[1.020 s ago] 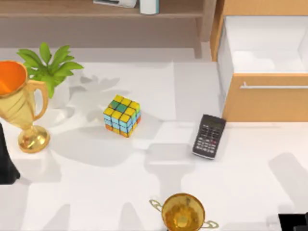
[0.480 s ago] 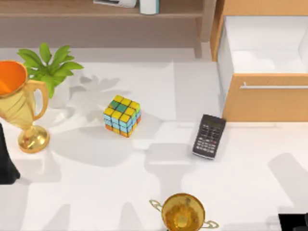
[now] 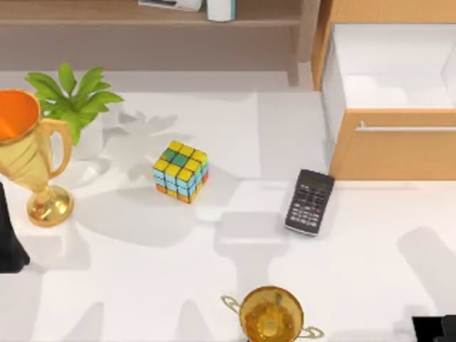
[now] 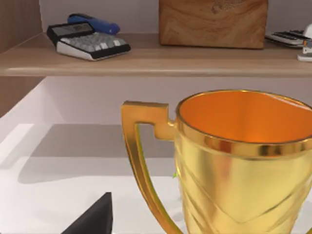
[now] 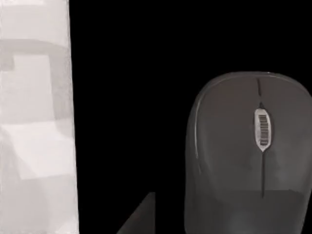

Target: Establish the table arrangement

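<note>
- Two arms sit at the frame edges of the top view. The left arm (image 3: 8, 242) is a dark shape at the left edge, and the right gripper (image 5: 141, 217) shows as a dark wedge beside a grey mouse (image 5: 243, 156) on a black surface. We cannot tell its grip state.
- Lowest in the top view, a small gold cup (image 3: 271, 313) stands at bottom centre on the table (image 3: 142, 285), the wide white top filling most of the frame.
- Mid-frame, a black calculator (image 3: 310, 201) lies right of centre and a coloured cube (image 3: 180, 171) left of centre, well apart.
- At the left edge stands a tall gold trophy (image 3: 28, 164). The left gripper (image 4: 92, 219) is near it, and we cannot tell its grip state.
- We judge the trophy is not in hand. We should grip low on the stem or handle and keep it upright, since it looks top-heavy.
- Just behind it is a leafy plant (image 3: 71, 96), so we should lift clear of the leaves.
- Farthest, an open drawer cabinet (image 3: 392, 153) sits upper right and a shelf (image 3: 142, 13) along the top.
</note>
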`<action>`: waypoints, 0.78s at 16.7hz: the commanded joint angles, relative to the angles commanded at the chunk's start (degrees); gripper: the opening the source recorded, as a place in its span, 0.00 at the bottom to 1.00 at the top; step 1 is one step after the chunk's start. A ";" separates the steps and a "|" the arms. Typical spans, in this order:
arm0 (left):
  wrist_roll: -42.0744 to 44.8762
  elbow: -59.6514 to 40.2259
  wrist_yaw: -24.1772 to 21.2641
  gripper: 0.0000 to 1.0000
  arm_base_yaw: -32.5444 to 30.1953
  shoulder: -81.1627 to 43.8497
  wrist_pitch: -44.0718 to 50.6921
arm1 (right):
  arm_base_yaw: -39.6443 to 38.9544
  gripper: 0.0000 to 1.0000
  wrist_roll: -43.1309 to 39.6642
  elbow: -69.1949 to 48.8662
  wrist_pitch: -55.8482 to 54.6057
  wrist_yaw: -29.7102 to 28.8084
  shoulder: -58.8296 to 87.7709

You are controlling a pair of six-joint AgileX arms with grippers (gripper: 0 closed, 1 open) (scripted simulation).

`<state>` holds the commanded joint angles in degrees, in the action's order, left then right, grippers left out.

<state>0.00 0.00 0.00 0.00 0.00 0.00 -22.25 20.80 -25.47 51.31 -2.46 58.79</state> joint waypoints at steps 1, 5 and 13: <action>0.00 0.00 0.00 1.00 0.00 0.00 0.00 | 0.00 1.00 0.00 0.00 0.00 0.00 0.00; 0.00 0.00 0.00 1.00 0.00 0.00 0.00 | 0.00 1.00 0.00 0.00 0.00 0.00 0.00; 0.00 0.00 0.00 1.00 0.00 0.00 0.00 | -0.23 1.00 -2.07 -0.17 -3.00 0.06 0.48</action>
<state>0.00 0.00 0.00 0.00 0.00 0.00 -22.48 18.72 -25.64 48.31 -2.40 59.27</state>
